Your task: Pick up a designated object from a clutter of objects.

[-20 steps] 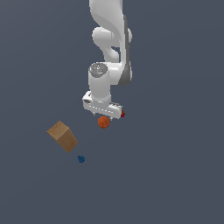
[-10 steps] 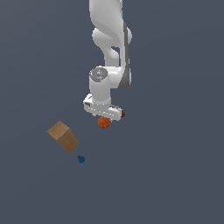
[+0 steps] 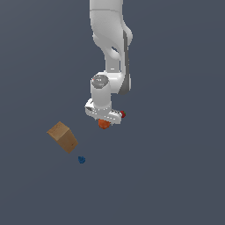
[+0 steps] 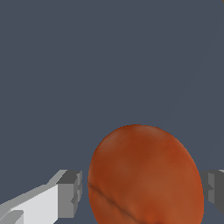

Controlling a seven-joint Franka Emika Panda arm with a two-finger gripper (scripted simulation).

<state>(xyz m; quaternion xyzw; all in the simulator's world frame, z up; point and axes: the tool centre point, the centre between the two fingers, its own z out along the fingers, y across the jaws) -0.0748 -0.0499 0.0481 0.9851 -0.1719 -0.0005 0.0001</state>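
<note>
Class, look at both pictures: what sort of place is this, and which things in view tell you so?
Likely a simulated test scene: a flat, featureless grey floor, smoothly rendered robot arm, and a few scattered props: orange ball, tan box.

Items on the table (image 3: 176, 176), counted: four loose objects in total. Orange ball (image 3: 103, 124): one, round, orange-red, also filling much of the wrist view (image 4: 146, 177). Tan box (image 3: 63, 136): one, cardboard-coloured, the largest piece. Blue piece (image 3: 81, 160): one, tiny, shape too small to tell. Red piece (image 3: 123, 114): one, small, only partly visible behind the arm's hardware, so it is possibly larger than it appears. Robot arm (image 3: 110, 48): one, white. End effector (image 3: 104, 118): one, with two fingers (image 4: 70, 192) counted in the wrist view, one on each side of the orange ball.
</note>
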